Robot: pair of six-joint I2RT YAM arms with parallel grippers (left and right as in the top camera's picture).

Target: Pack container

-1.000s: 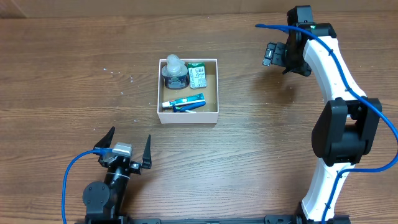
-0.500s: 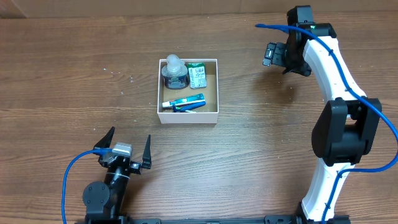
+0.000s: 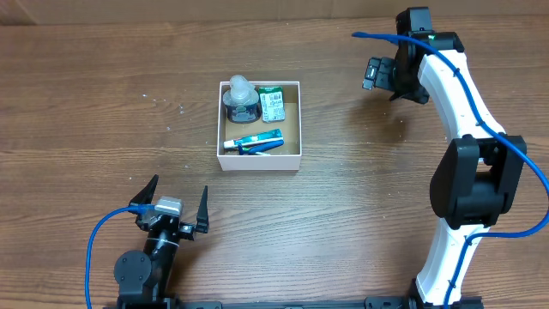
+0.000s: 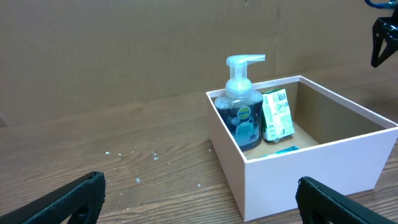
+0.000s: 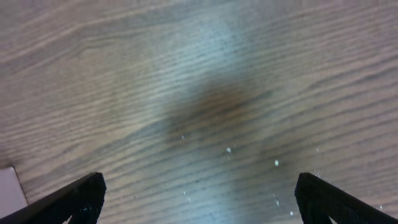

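Fingers apart on left gripper (image 3: pixel 178 204) and right gripper (image 3: pixel 371 75); a careless reach could topple the pump bottle (image 3: pixel 241 101) at the container's (image 3: pixel 259 161) 10 o'clock.

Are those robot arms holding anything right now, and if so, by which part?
Nothing. The left tool and right tool are both open and empty; the soap bottle sits in the container, away from both.

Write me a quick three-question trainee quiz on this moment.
1. True or false: the pump bottle stands upright beside the carton inside the container.
2. Which lies flat nearest the container's robot-side wall? A pump bottle, B carton, C blue tube.
3. Fill in: the left claw and right claw are both ____.
Key: 1 true; 2 C; 3 open.
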